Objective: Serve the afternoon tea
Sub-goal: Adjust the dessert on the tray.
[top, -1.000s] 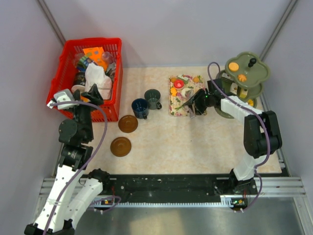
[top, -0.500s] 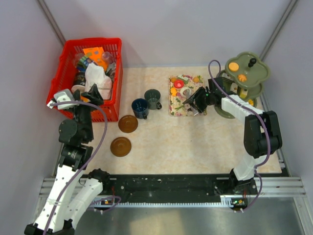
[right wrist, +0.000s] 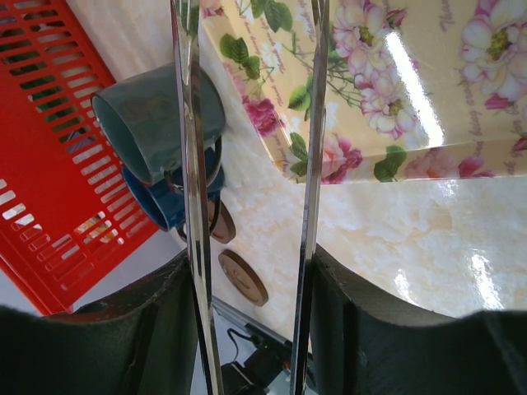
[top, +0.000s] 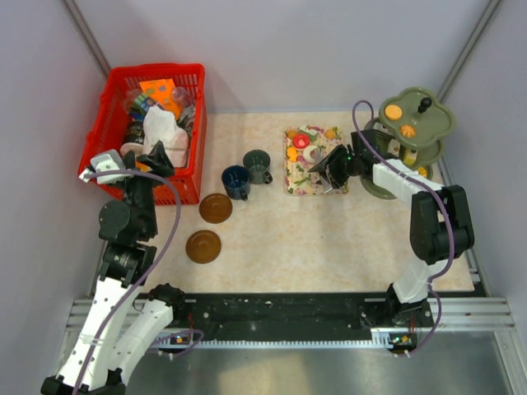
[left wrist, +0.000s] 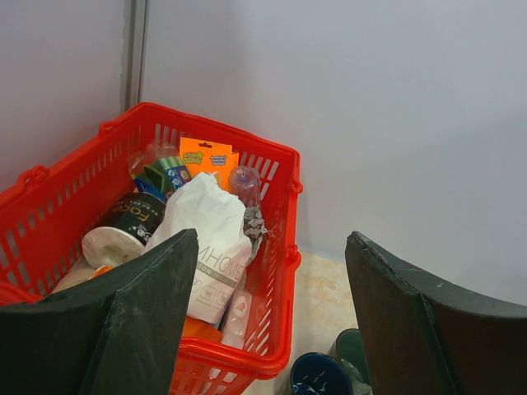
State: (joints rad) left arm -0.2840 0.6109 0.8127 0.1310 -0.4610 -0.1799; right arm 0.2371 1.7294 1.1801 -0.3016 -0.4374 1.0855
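Small toy pastries (top: 306, 141) lie on a floral tray (top: 298, 176) at mid table. More sit on the olive-green tiered stand (top: 417, 122) at the far right. The navy mug (top: 236, 182) and dark-green mug (top: 258, 165) stand together left of the tray, and both show in the right wrist view (right wrist: 160, 206) (right wrist: 156, 107). Two brown saucers (top: 216, 207) (top: 203, 246) lie nearer. My right gripper (top: 333, 164) holds thin metal tongs (right wrist: 306, 206) over the tray's right side. My left gripper (top: 156, 160) is open and empty beside the red basket (top: 109, 90).
The red basket (left wrist: 280, 214) holds mixed clutter: a white packet, a can, an orange card. Grey walls close in the table on three sides. The stand sits close behind my right arm's wrist.
My right gripper, with the tongs, has shifted a little toward the far side over the tray's right part and turned. The left arm has not moved.
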